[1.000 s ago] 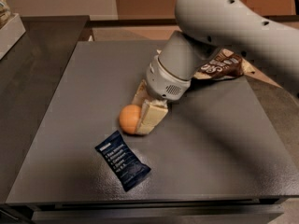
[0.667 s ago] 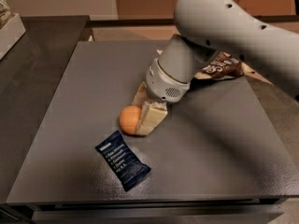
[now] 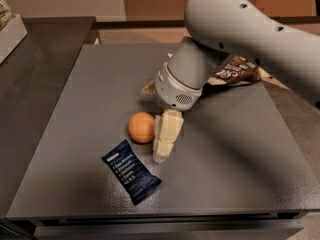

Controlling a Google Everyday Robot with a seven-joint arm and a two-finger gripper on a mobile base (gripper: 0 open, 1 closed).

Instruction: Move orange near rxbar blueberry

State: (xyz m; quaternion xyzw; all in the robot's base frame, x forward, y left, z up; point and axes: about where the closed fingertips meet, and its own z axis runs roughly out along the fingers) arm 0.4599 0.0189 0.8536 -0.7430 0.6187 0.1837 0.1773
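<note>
Table [image 3: 240,159]: flat, dark grey, matte, finely speckled top with a straight front edge; it carries every item below.

Rxbar [image 3: 131,171]: nearest the front edge, left of centre; flat rectangular wrapper, dark navy, slightly glossy, with crimped ends and short white text lines; it lies flat at a diagonal, one short end toward the orange.

Orange [image 3: 141,127]: just behind the rxbar, near it but apart from it; small, smooth and round; it rests on the table top, uncovered.

Gripper [image 3: 162,149]: just to the right of the orange, close against it; contact cannot be confirmed; cream-coloured, blocky hard plastic, pointing down and forward with its tip a little above the table surface; it is fully open, and the orange sits outside it, on its left side.

Wrist [image 3: 179,84]: smooth light grey cylinder with a darker ring and a small perforated patch, directly above the gripper.

Bag [image 3: 235,71]: crinkled, brown and cream, lying behind the wrist toward the far right of the table, partly hidden.

Arm [image 3: 250,29]: thick, rounded, light grey shell crossing the upper right.
</note>
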